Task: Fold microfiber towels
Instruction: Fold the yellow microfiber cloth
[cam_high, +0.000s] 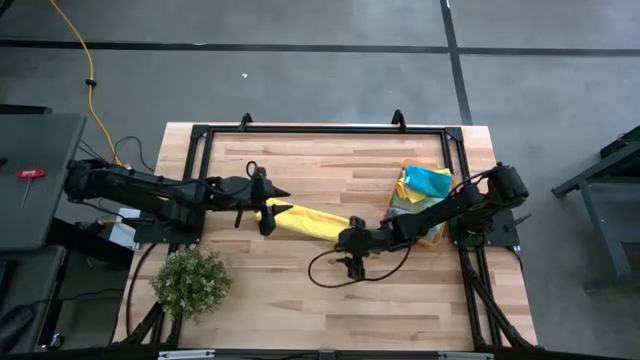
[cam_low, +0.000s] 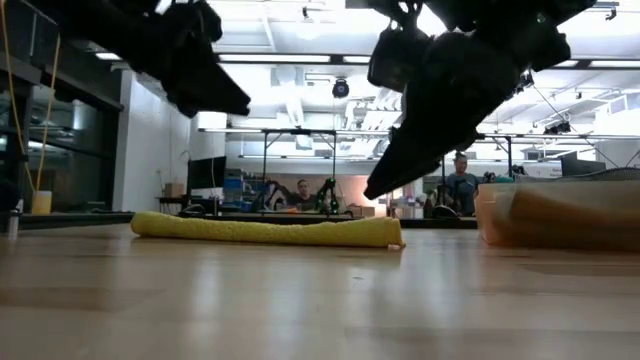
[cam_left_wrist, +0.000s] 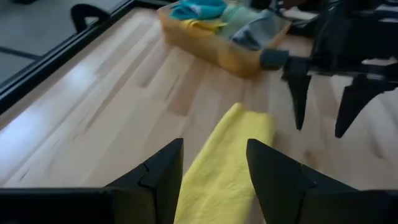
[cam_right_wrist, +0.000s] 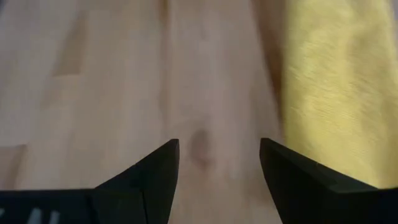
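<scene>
Between both open grippers, yellow towel (cam_high: 308, 221)

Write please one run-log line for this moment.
yellow towel: flat on table, long folded strip | left claw: open, above its left end | right claw: open, beside its right end, nothing held | orange bin: more towels inside

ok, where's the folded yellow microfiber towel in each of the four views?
High view: folded yellow microfiber towel lies mid-table, a slanted strip between the two grippers.
Low view: long flat roll on the wood, left of centre.
Left wrist view: runs forward from between that arm's fingers.
Right wrist view: fills the picture's right side.
Shared landmark: orange translucent plastic bin, seen in the high, low and left wrist views.
</scene>
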